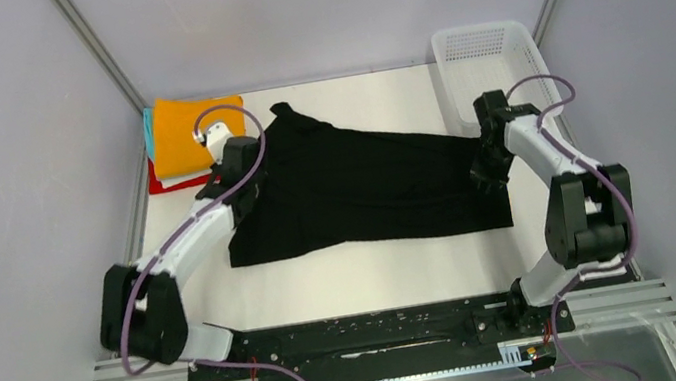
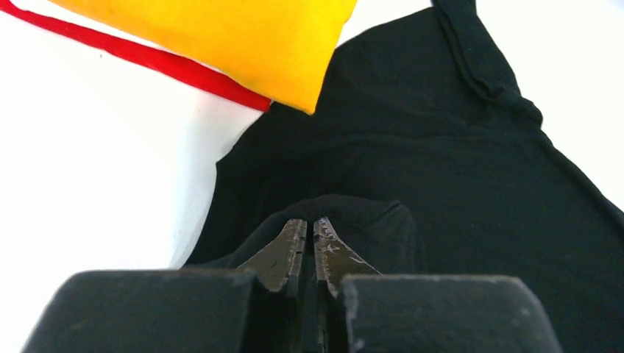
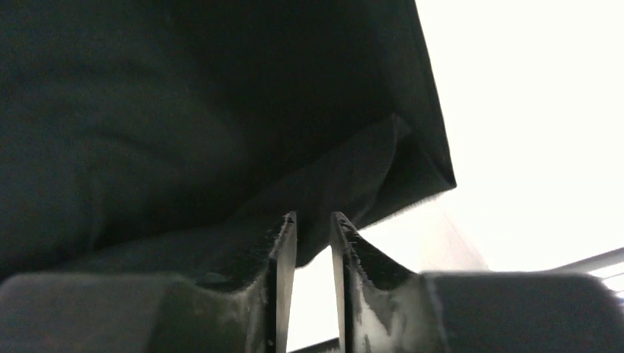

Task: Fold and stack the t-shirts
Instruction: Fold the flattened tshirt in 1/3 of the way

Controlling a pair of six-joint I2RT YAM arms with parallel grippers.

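Top external view shows you the folded t-shirts (image 1: 192, 136) stacked upper left, the black t-shirt (image 1: 364, 187) still unfolded, left gripper (image 2: 310, 229) empty above it, right gripper (image 3: 313, 222) narrow, grip unclear.

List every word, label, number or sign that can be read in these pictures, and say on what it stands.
None can be read. The black t-shirt, the orange shirt and the basket show no print. Small marks on the base rail are too small to read.
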